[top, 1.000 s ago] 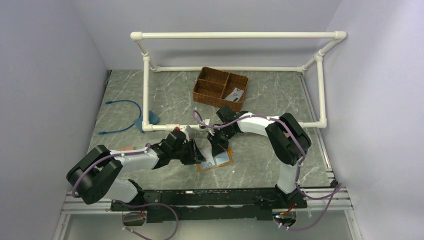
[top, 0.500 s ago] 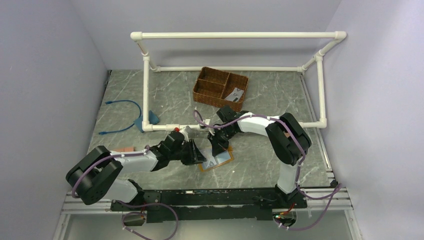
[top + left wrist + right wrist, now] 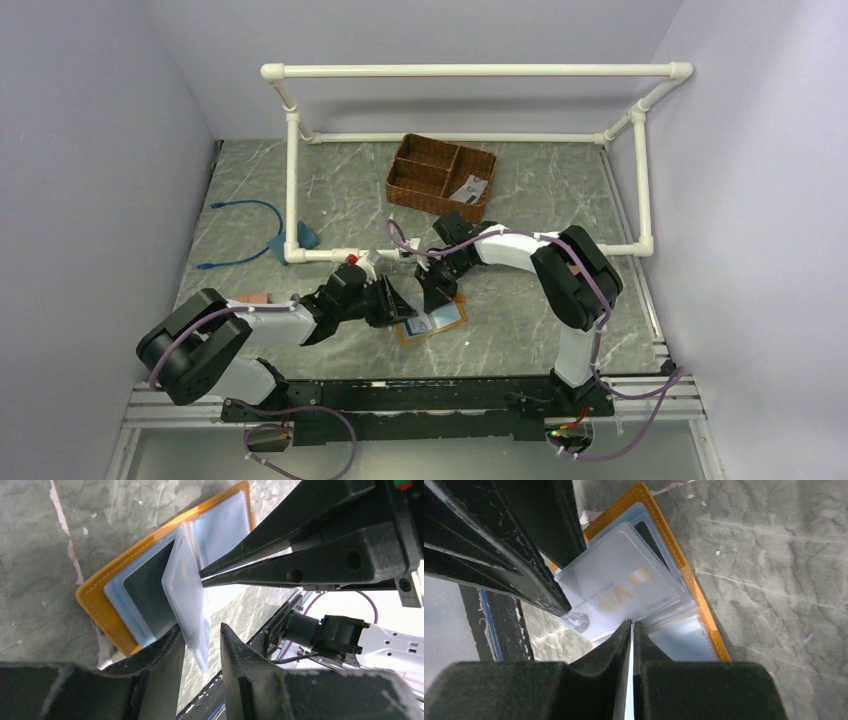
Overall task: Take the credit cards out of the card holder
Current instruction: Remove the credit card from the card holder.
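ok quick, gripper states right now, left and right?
Left gripper: jaws straddle a credit card; whether it is clamped cannot be told.
Right gripper: shut, tips down at the card holder, nothing visibly held.

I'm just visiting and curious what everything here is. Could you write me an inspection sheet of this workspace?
Surface: grey marble-look table.
Job's things: card holder lies open; VIP card tilted up from its sleeves; second card in the wicker basket.
Clutter: small pinkish item beside left arm.
Grippers: left gripper open around the VIP card; right gripper shut, tips at that card.
Cables: blue cable loose on table; purple cables along arms.
Surroundings: white pipe frame, lilac walls.
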Robot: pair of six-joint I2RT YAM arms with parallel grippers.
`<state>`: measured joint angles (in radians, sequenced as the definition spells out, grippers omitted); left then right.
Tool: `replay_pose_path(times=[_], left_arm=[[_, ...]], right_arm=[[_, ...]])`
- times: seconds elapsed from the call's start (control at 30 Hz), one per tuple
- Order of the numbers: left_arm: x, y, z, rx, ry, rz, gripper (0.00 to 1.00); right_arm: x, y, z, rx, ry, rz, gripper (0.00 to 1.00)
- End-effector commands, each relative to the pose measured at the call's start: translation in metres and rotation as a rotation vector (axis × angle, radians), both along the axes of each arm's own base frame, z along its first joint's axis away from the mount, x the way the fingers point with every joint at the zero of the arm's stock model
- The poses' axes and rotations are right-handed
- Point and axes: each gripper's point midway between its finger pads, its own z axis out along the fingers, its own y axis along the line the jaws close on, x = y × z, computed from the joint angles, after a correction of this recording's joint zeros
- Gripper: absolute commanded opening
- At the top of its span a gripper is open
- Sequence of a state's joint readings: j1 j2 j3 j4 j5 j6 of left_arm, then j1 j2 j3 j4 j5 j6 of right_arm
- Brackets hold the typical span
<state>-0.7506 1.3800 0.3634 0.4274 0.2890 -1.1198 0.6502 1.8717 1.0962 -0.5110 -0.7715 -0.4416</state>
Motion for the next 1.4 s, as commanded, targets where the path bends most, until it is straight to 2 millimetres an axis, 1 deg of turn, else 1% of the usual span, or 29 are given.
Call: replay_pose_path(times=[0.0,0.1,0.43,0.47,0.53,0.6,0.77,0.93,1.1,1.23,1.37], left_arm=[[0.011,-0.010,0.015,-0.088,-0.049,0.026,0.37],[0.012,-0.010,0.015,-0.098,-0.047,0.038,0.36],[0.012,-0.004,0.003,-0.037,-0.026,0.057,0.33],[0.012,-0.003,0.001,-0.028,-0.025,0.058,0.31],[0.013,-0.001,0.000,-0.008,-0.029,0.056,0.24],[0.013,0.003,-0.003,0.021,-0.036,0.055,0.19],[0.012,0.008,-0.004,0.045,-0.061,0.050,0.00],[0.012,0.011,0.002,0.053,-0.122,0.031,0.00],[0.011,0.016,0.006,0.060,-0.195,0.004,0.00],[0.009,0.017,0.014,0.043,-0.262,-0.022,0.00],[0.007,0.017,0.024,0.026,-0.320,-0.045,0.00]], right_arm=[[0.002,0.013,0.018,0.069,-0.010,0.032,0.09],[0.002,0.013,0.019,0.073,-0.010,0.035,0.09],[0.001,0.013,0.020,0.074,-0.011,0.040,0.09],[0.002,0.013,0.021,0.075,-0.013,0.040,0.09],[0.002,0.013,0.022,0.076,-0.016,0.045,0.09],[0.003,0.013,0.024,0.078,-0.021,0.047,0.10],[0.004,0.011,0.026,0.080,-0.023,0.044,0.11],[0.005,0.011,0.032,0.094,-0.029,0.054,0.11],[0.003,0.012,0.046,0.144,-0.028,0.082,0.15],[-0.001,0.012,0.054,0.174,-0.023,0.101,0.19],[-0.003,0.013,0.062,0.198,-0.019,0.115,0.20]])
